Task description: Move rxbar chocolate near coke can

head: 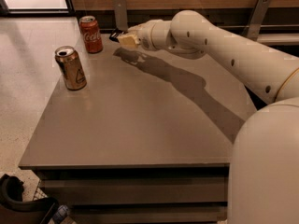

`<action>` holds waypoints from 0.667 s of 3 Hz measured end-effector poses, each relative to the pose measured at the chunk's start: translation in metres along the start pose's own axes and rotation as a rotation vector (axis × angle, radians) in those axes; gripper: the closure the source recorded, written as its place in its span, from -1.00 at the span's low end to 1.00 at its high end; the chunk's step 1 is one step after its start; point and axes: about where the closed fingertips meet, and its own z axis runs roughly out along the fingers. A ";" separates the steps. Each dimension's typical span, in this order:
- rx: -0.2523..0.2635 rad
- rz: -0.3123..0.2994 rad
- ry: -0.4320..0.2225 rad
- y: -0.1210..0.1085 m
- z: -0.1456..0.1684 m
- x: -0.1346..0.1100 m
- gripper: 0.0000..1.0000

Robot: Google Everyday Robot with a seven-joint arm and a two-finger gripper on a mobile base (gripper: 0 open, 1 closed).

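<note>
The red coke can (90, 33) stands upright at the far left corner of the grey table (140, 125). My gripper (122, 38) is just to its right, a little above the table near the far edge. It is shut on the rxbar chocolate (115, 34), of which only a small black end shows past the fingers toward the can. The rest of the bar is hidden by the gripper.
A gold can (71, 67) with a dark emblem stands upright near the table's left edge, in front of the coke can. My arm (224, 50) reaches in from the right over the far part of the table. A wooden wall with metal brackets runs behind.
</note>
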 end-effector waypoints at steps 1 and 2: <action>-0.001 -0.001 0.004 0.000 0.000 0.000 0.51; -0.007 -0.001 0.004 0.003 0.003 0.000 -0.09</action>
